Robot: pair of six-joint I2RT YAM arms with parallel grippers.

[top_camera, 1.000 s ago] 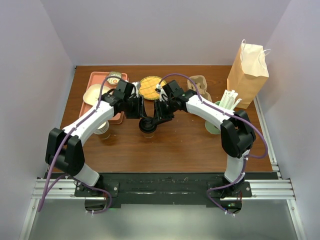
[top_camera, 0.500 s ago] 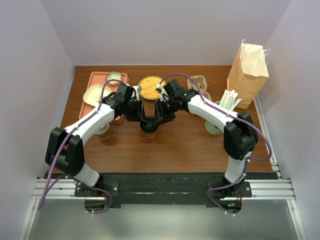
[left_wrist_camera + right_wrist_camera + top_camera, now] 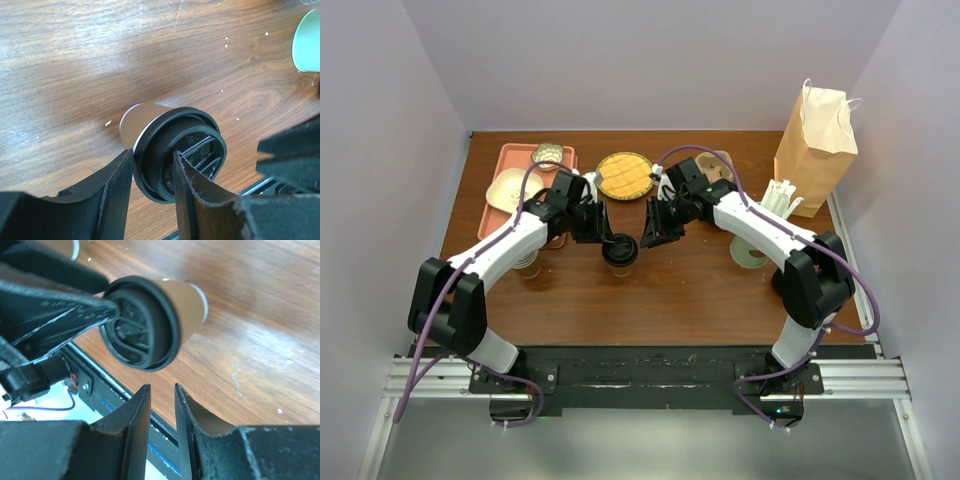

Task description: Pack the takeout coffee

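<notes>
The left gripper [image 3: 151, 161] is pinched on the edge of the black lid of the takeout coffee [image 3: 619, 253]. In the left wrist view one finger presses the outside of the lid's rim and the other lies across the lid's top. The cup stands upright on the worktop [image 3: 700, 290], about midway between left and right and midway between its near and far edges. Its cream-tan wall shows below the lid.

The right gripper [image 3: 161, 390] hangs just to the right of the cup without touching it. Its fingers are drawn nearly together with a narrow slit between them, and nothing is in that slit.

Farther out, a round yellow lattice-patterned disc [image 3: 624, 174] lies beyond both grippers. A pink tray [image 3: 510, 150] sits at the far left. A stack of lidless paper cups [image 3: 525, 262] stands nearer, beside the left arm. On the right, a pale-green cup of white straws [image 3: 748, 255] stands partly behind the right arm. A brown paper bag [image 3: 817, 135] with handles stands upright at the far right corner.
</notes>
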